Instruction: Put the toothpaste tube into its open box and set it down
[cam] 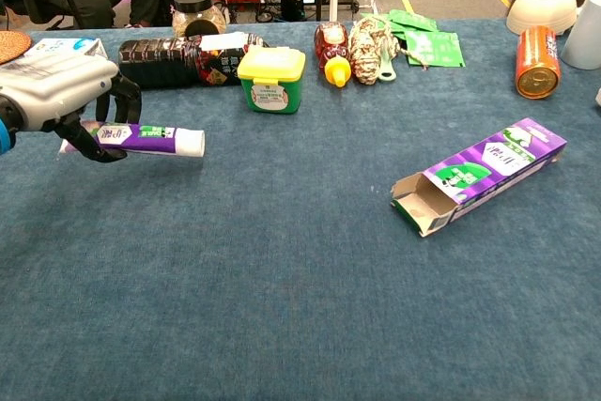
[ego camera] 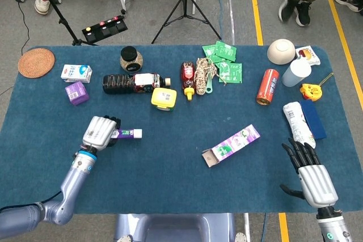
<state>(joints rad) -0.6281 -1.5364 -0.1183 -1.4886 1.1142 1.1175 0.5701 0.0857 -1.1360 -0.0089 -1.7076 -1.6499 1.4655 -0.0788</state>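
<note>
Head view: the left hand (ego camera: 100, 131) sits at about 8 o'clock on the blue tabletop (ego camera: 170, 185), its fingers (ego camera: 112, 122) closed around the tail end of the one toothpaste tube (ego camera: 127, 134), whose white cap points toward 3 o'clock. The single open box (ego camera: 231, 145) lies on its side near 5 o'clock of centre, well apart from the tube, its open mouth facing 7 o'clock. The right hand (ego camera: 311, 173) hovers at the 4 o'clock corner, fingers spread and holding nothing. Along the 12 o'clock edge lie one dark bottle (ego camera: 133, 82), one yellow-lidded tub (ego camera: 164, 98), one orange can (ego camera: 267, 86), one pale bowl (ego camera: 281, 51) and one woven coaster (ego camera: 36, 62) — also two small cartons at 10 o'clock, one white (ego camera: 76, 72), one purple (ego camera: 76, 92).

Chest view: the left hand (cam: 58, 91) appears at 9 o'clock gripping the tube (cam: 150, 138), which is level and lifted off the cloth — a shadow shows beneath it. The box (cam: 479, 175) lies at 3 o'clock, flaps open toward the lower left, its inside empty. The right hand does not show here.
</note>
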